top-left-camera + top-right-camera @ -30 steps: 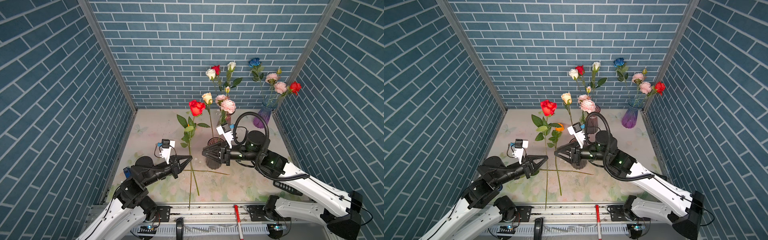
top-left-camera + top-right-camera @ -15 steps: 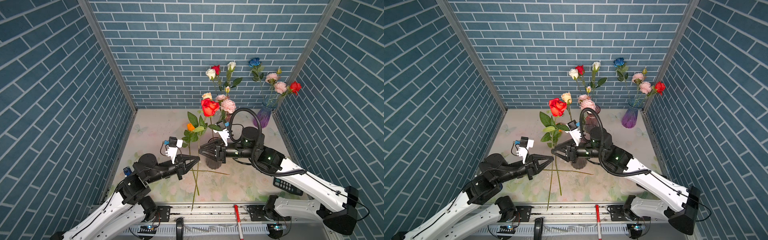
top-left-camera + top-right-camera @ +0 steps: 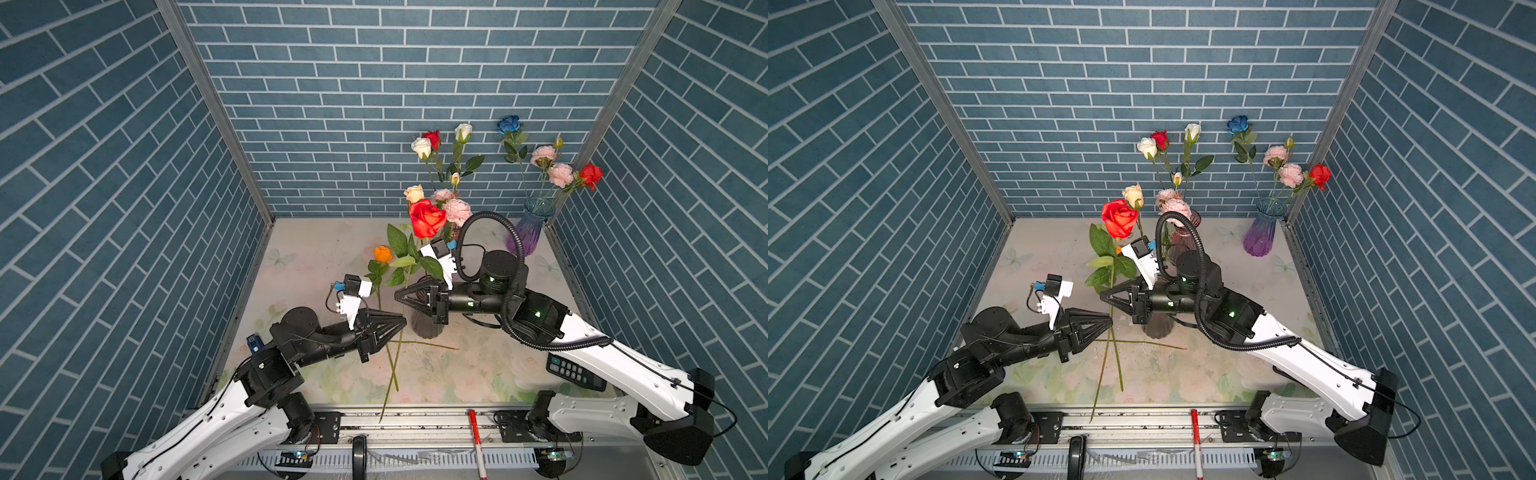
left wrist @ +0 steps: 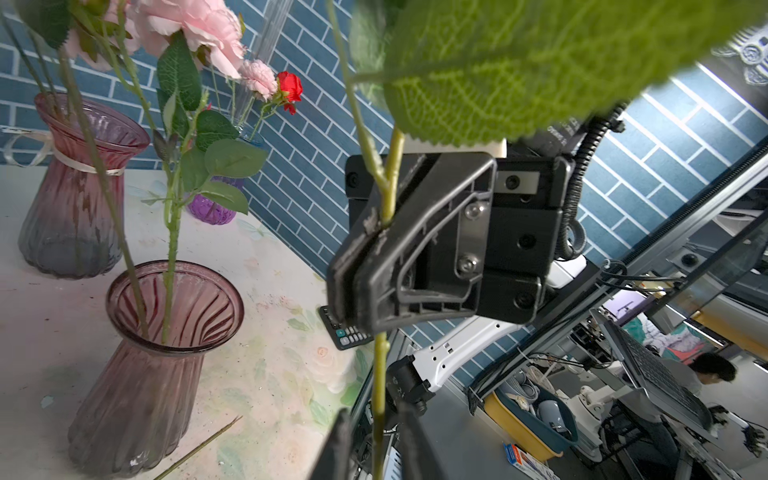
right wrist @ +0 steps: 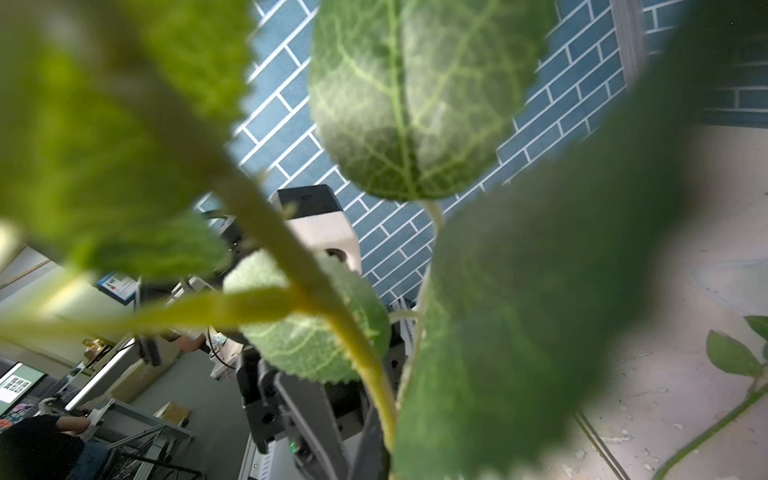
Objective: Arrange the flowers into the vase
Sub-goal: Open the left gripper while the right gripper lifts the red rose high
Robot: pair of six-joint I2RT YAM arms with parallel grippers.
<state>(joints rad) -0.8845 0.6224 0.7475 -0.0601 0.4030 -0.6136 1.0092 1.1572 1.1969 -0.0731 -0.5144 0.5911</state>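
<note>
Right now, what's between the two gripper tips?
Only the red rose's stem: clamped in the shut right gripper, then running between the fingers of the open left gripper. The left wrist view shows it.

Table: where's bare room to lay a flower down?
Free: back left, between the left wall and the orange rose; front right, between the near vase and the calculator. Crowded: the middle, around the left gripper, right gripper and loose stems.
</note>
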